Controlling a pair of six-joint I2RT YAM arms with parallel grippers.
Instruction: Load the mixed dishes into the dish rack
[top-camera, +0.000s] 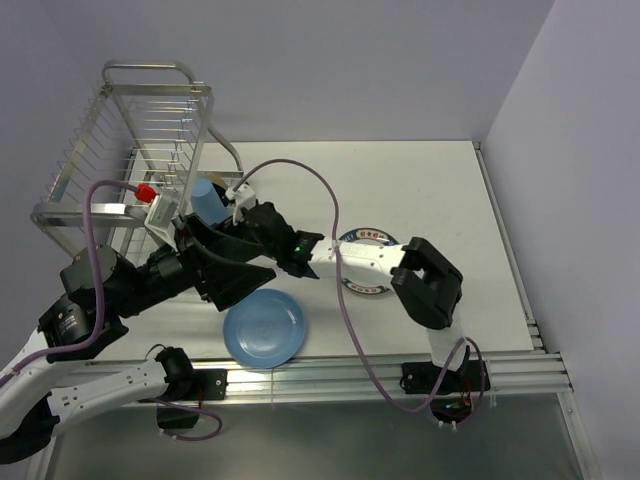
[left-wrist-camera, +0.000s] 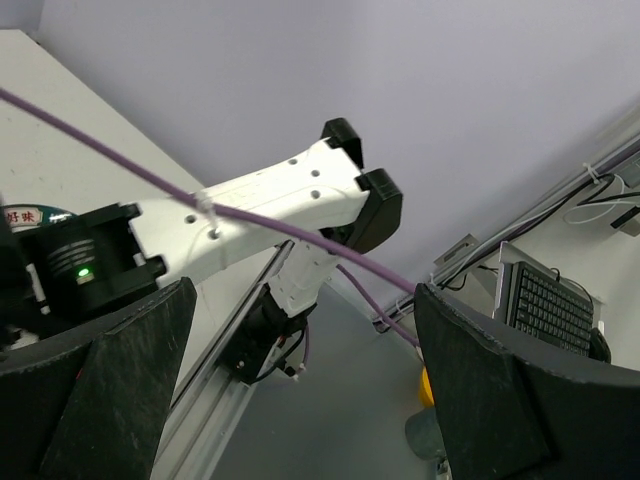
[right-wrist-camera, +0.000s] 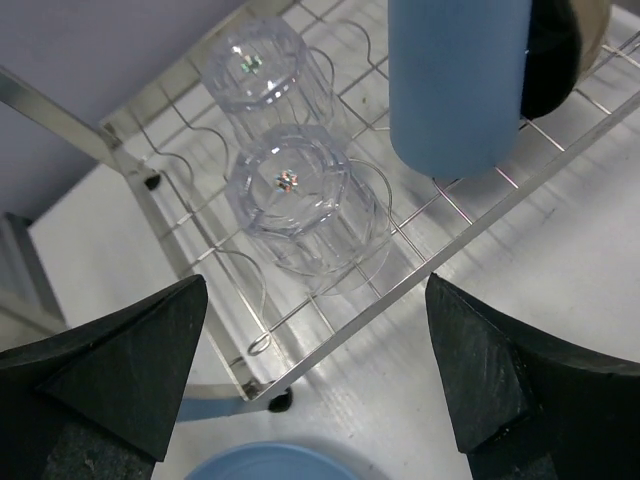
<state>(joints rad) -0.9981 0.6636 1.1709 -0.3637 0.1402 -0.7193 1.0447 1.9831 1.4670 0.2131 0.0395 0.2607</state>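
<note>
Two glasses (right-wrist-camera: 288, 205) and the cup (right-wrist-camera: 455, 80) sit in the rack (right-wrist-camera: 70, 115), just beyond my right gripper (right-wrist-camera: 315, 340), spread wide and empty; my left gripper (left-wrist-camera: 300, 360) gapes empty too. Between loads, I judge; next comes the blue plate (top-camera: 264, 328) on the table (top-camera: 430, 190): a careful rim pinch.
</note>
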